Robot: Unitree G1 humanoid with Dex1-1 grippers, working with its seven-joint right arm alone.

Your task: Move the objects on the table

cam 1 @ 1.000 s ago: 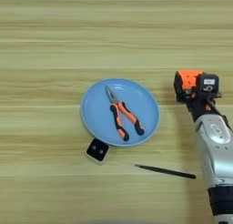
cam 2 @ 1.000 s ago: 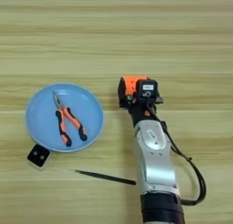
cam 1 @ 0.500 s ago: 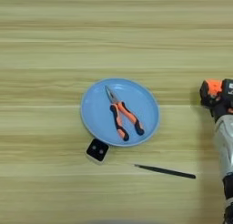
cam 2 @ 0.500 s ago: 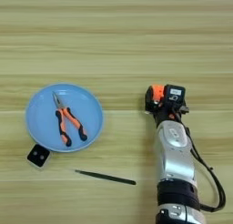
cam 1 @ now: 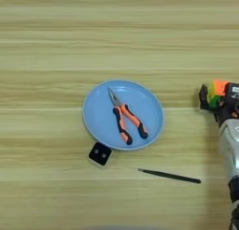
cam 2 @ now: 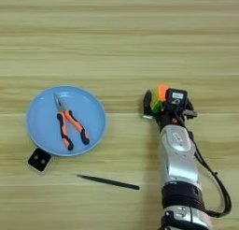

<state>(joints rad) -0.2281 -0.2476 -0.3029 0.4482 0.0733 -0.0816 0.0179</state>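
1. While the silver forearm (cam 2: 178,163) reaches up from the bottom edge of the table (cam 2: 116,42), the right gripper (cam 2: 158,104) is opening around the puzzle cube (cam 2: 160,97), one black finger (cam 2: 148,104) at the cube's left face and the gripper's black body against its right.
2. The cube, showing orange, green and yellow faces, sits between the fingers at the arm's far tip, right of the table's centre; it rests on the wood.
3. A black cable (cam 2: 215,187) loops along the right side of the forearm.
4. Well apart to the gripper's left lies the round light-blue plate (cam 1: 98,113), flat on the wood.
5. The orange-and-black-handled pliers (cam 1: 125,121) lie inside the plate, the metal nose pointing toward the far-left rim, the handles spread toward the near side.
6. Just beside the plate's near-left rim stands the small black-topped white block (cam 1: 100,154), two pale dots on its top face, touching or almost touching the rim.
7. The thin black stick (cam 1: 170,176) lies on the bare wood nearer than the plate, between the plate and the forearm, slanting slightly down to the right and touching neither.
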